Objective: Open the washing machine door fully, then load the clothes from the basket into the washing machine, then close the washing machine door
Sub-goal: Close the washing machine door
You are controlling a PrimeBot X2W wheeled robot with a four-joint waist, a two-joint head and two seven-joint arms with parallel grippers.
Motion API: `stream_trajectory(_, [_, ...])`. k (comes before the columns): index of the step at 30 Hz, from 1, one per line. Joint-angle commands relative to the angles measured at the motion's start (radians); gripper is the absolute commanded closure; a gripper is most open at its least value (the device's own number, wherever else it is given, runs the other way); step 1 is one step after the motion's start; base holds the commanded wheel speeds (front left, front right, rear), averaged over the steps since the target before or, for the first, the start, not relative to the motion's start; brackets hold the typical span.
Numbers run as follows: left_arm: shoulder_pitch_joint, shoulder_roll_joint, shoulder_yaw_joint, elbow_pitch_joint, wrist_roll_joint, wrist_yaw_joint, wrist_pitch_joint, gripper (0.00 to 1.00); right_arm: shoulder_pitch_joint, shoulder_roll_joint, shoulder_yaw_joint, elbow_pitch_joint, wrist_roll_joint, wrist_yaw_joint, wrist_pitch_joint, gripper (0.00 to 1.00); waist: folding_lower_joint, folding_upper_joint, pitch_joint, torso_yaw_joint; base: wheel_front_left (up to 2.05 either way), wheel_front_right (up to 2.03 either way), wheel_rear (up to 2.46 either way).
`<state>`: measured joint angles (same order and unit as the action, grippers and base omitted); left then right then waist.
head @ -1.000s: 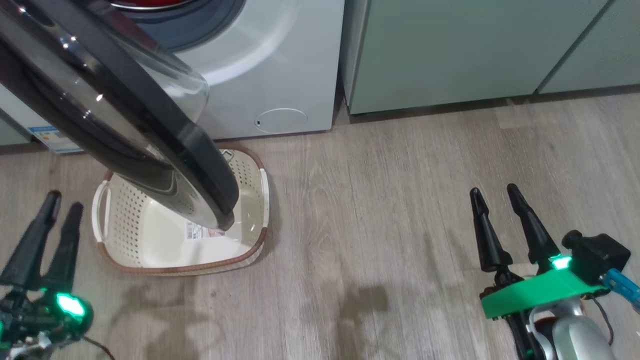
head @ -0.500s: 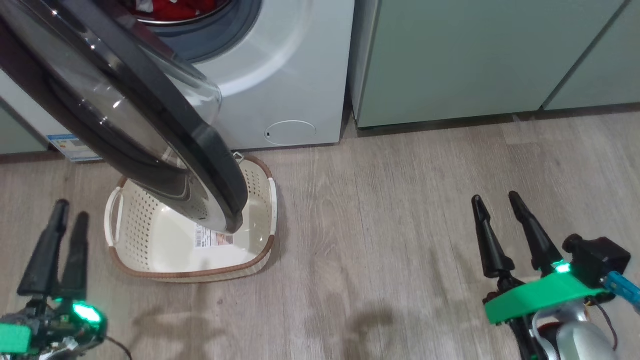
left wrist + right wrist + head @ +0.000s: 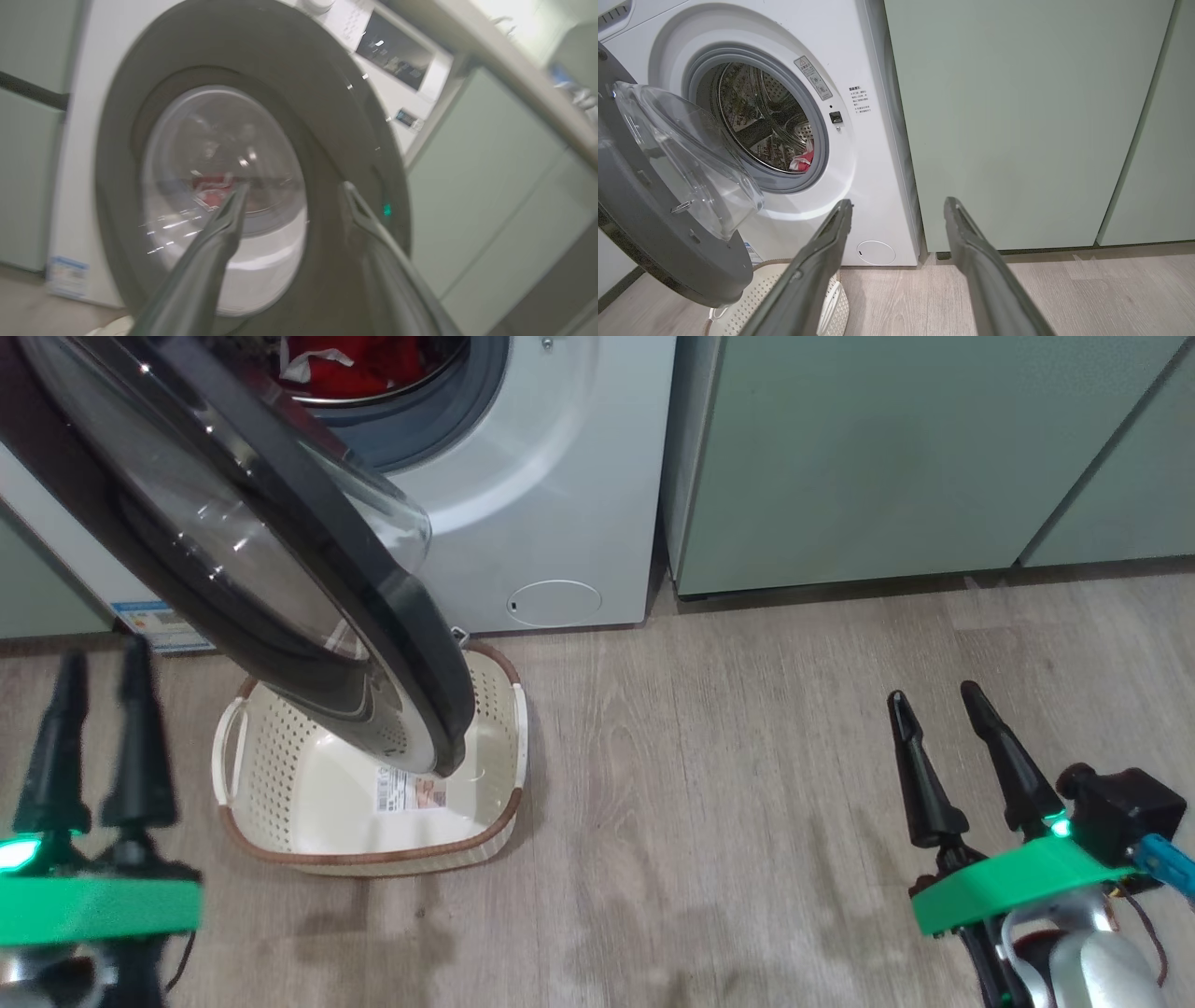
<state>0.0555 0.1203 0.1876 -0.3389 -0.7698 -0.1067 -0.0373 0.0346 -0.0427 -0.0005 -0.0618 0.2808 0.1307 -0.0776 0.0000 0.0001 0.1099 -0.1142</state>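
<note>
Holds dark-fingered left gripper (image 3: 105, 653) and right gripper (image 3: 934, 693) spread, empty. Shows the round black-rimmed glass door (image 3: 233, 523) swung open over the empty cream perforated basket (image 3: 373, 856), red jersey clothes (image 3: 359, 364) inside the white front-loading washing machine (image 3: 551, 495).

Pale green cabinets (image 3: 840, 457) — doors shut — meet plank floor (image 3: 709, 784) (grey-brown).

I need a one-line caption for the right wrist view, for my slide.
Open right hand faces the washing machine; its door stands open, red clothes lie in the drum, basket below.
</note>
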Motion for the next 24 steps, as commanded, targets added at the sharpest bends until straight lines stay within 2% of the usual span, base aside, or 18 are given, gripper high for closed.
stream_trajectory(1, [-0.027, 0.031, 0.008, -0.036, 0.078, 0.013, -0.015, 0.0, -0.015, -0.008, 0.018, -0.043, -0.01, 0.0, 0.003, 0.0, 0.0, -0.0001, -0.001, 0.0, 0.0, 0.0, 0.0])
stream_trajectory(6, [-0.001, 0.049, -0.087, -0.024, 0.332, 0.056, -0.068, 0.0, -0.004, -0.008, 0.016, -0.054, -0.026, 0.0, 0.015, 0.0, 0.0, -0.0001, -0.011, 0.004, 0.0, 0.0, 0.0])
stream_trajectory(11, [0.039, 0.069, -0.153, 0.002, 0.488, 0.087, -0.086, 0.0, 0.016, -0.008, 0.017, -0.061, -0.039, 0.0, 0.026, 0.0, 0.0, -0.0001, -0.029, 0.003, 0.0, 0.0, 0.0])
stream_trajectory(15, [0.072, 0.08, -0.18, 0.036, 0.554, 0.105, -0.095, 0.0, 0.037, -0.008, 0.017, -0.067, -0.047, 0.0, 0.034, 0.0, 0.0, -0.0001, -0.042, 0.002, 0.0, 0.0, 0.0])
stream_trajectory(24, [0.105, 0.081, -0.191, 0.092, 0.586, 0.129, -0.114, 0.0, 0.065, -0.008, 0.02, -0.081, -0.054, 0.0, 0.048, 0.0, 0.0, -0.0001, -0.066, -0.002, 0.0, 0.0, 0.0])
